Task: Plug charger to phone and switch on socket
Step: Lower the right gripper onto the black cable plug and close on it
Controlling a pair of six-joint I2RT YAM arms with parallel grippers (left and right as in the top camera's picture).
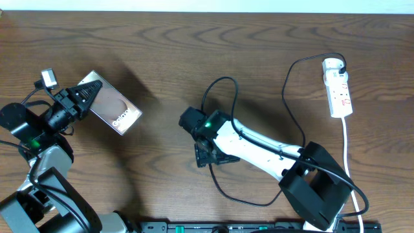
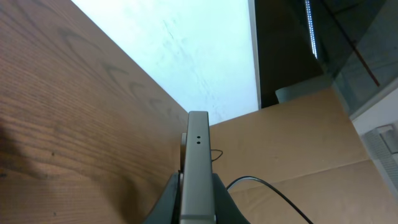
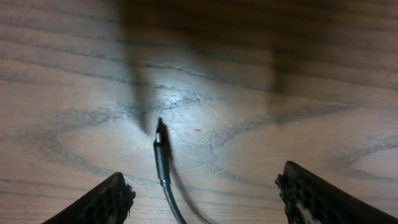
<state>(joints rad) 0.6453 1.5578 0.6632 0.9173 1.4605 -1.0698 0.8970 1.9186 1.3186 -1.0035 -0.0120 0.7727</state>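
Observation:
My left gripper (image 1: 86, 97) is shut on the phone (image 1: 118, 111), a silvery glossy slab with white lettering, held at the table's left. In the left wrist view the phone's grey edge (image 2: 198, 143) stands between the closed fingers (image 2: 198, 202). My right gripper (image 1: 210, 157) is open at the table's middle. In the right wrist view the charger's black cable and connector tip (image 3: 160, 140) lie on the wood between the open fingers (image 3: 202, 174), untouched. The cable (image 1: 240, 200) trails off below the gripper. The socket (image 1: 340, 90), a white power strip, lies at the far right.
A thin black cable (image 1: 284, 97) loops from the strip's plug end toward the right arm. Another black loop (image 1: 226, 79) rises behind the right wrist. The strip's white cord (image 1: 347, 155) runs down the right edge. Cardboard and a wall show beyond the table in the left wrist view.

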